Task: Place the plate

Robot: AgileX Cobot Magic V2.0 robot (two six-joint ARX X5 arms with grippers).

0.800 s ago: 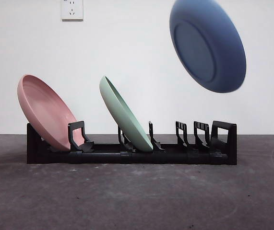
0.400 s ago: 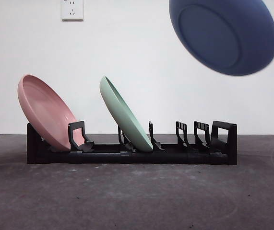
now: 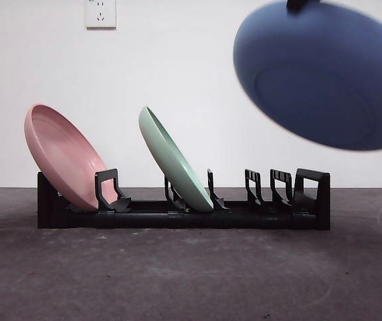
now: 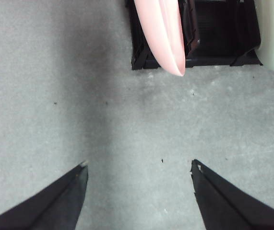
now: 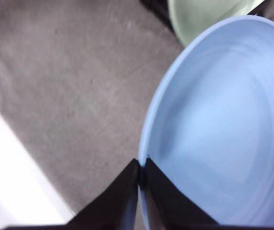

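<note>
Front view: right gripper (image 5: pixel 141 175) pinched tight on the blue plate (image 3: pixel 324 73), high over the rack (image 3: pixel 184 215); best tipped up straight, lowered slowly into a free slot past the green plate (image 3: pixel 174 160), left gripper (image 4: pixel 139 167) spread wide, waiting.

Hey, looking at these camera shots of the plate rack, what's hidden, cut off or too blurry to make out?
- Blue plate: blurred in the front view, right edge cut off by the frame.
- Right gripper: front view shows only a dark tip above the plate; the arm is out of frame.
- Rack: its slots behind the pink plate and green plate are covered.
- Left gripper: seen only in its wrist view.
</note>
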